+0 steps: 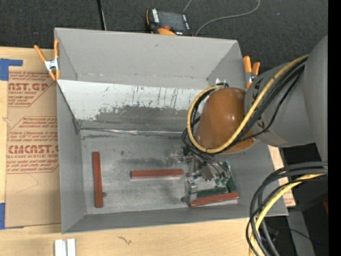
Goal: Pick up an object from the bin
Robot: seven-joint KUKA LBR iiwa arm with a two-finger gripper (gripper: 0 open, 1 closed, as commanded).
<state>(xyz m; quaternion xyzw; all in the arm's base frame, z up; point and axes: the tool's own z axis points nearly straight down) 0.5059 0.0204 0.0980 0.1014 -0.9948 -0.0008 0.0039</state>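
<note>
My gripper (193, 188) reaches down at the bin's right front, under the orange cover. Its tips are just left of a green circuit board (226, 179) and above a reddish-brown bar (216, 198) lying along the front right corner. A second reddish-brown bar (156, 173) lies flat on the floor in the middle, its right end close to the gripper. Nothing shows between the tips.
A third reddish-brown bar (97, 179) lies lengthwise near the left wall. The sloped back wall rises behind. The arm and its yellow and black cables cover the bin's right side.
</note>
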